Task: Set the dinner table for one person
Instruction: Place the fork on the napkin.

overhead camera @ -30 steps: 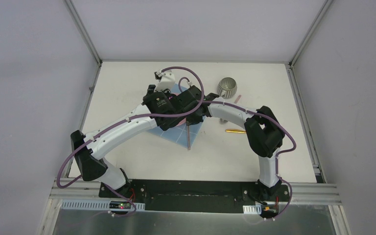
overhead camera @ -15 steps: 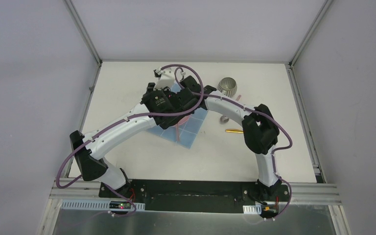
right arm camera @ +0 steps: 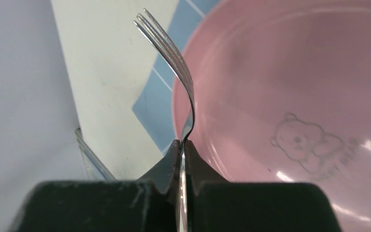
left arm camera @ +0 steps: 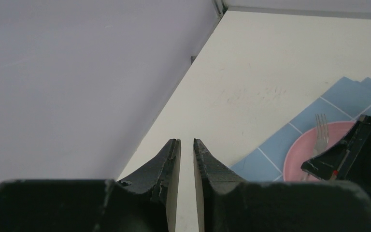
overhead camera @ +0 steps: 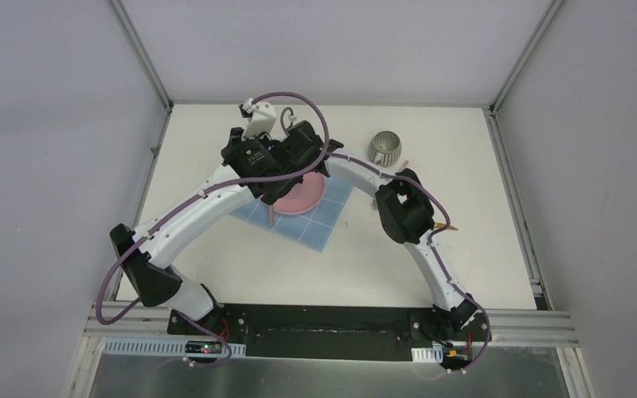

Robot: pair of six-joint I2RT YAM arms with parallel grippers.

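My right gripper (right arm camera: 182,145) is shut on the neck of a steel fork (right arm camera: 174,53), tines pointing away, at the left rim of the pink plate (right arm camera: 280,96). From above, only the fork's handle end (overhead camera: 273,217) pokes out below the crossed arms, over the blue placemat (overhead camera: 323,222). The plate (overhead camera: 305,197) rests on that mat on the off-white dinner table (overhead camera: 216,257). My left gripper (left arm camera: 187,142) hovers over bare table left of the mat, open only by a narrow slit and holding nothing. It sees the fork (left arm camera: 321,129) above the plate (left arm camera: 297,166).
A ribbed silver cup (overhead camera: 386,148) stands at the back right, with a small pink item (overhead camera: 404,165) next to it. A gold utensil tip (overhead camera: 446,226) shows behind my right elbow. The side wall and its rail (left arm camera: 193,58) run close on the left.
Both arms swung left and back together. The fork went from the mat's right side across the plate to its left rim. My right elbow now covers most of the gold utensil.
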